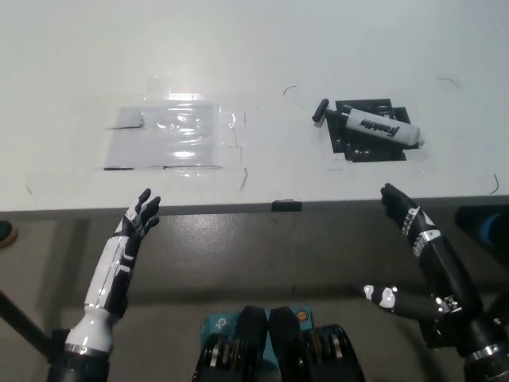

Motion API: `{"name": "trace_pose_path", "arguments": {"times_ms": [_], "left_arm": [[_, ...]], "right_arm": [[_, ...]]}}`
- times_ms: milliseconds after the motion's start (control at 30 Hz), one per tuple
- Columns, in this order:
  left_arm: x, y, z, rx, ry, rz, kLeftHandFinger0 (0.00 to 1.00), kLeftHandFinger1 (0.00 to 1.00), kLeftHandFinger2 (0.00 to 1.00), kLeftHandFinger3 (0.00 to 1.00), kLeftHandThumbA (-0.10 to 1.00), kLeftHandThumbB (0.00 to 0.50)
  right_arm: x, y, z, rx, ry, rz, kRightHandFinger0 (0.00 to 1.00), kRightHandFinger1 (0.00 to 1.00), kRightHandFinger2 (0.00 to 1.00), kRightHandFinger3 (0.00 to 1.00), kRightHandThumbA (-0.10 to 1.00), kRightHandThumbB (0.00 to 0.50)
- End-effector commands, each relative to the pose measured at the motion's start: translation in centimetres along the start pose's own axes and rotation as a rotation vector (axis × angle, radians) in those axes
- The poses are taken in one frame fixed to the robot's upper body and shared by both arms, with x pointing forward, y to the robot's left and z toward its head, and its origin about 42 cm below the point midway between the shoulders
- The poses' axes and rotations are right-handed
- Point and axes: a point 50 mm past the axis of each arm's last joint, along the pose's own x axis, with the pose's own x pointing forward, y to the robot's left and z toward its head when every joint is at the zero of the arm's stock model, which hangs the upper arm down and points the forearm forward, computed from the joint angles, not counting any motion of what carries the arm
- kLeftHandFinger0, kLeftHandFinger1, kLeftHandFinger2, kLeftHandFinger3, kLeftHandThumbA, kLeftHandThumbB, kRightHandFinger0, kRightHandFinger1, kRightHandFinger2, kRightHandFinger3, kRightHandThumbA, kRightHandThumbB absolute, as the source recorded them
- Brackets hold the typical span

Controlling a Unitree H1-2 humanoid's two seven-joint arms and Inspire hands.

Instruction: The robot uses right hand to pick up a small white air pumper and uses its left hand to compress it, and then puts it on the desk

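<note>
Pump (374,127) lies on its side on a black pad (368,144) at the desk's (254,48) right, untouched. A clear plastic sheet (179,135) lies flat at the desk's left. Both hands hang below the near edge, fingers spread, holding nothing: left hand (141,213), right hand (400,207).

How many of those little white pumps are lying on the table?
1. The single white air pump lies on a black mat at the desk's right side, beyond the black right hand. Nothing hides another.
</note>
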Motion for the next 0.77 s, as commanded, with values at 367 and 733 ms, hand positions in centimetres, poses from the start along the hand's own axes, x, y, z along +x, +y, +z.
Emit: {"name": "trace_pose_path", "arguments": {"times_ms": [367,733], "left_arm": [[-1.8,0.5,-1.0,0.001,0.014,-0.034,1.0,1.0,1.0,1.0,1.0,0.379],[-1.9,0.5,-1.6,0.004,0.025,-0.023,1.0,1.0,1.0,1.0,1.0,0.382]], "right_arm": [[-0.9,0.3,-2.4,0.144,-0.016,-0.104,1.0,1.0,1.0,1.0,1.0,0.111],[-1.1,-0.1,-2.4,0.126,-0.02,-0.092,1.0,1.0,1.0,1.0,1.0,0.062]]}}
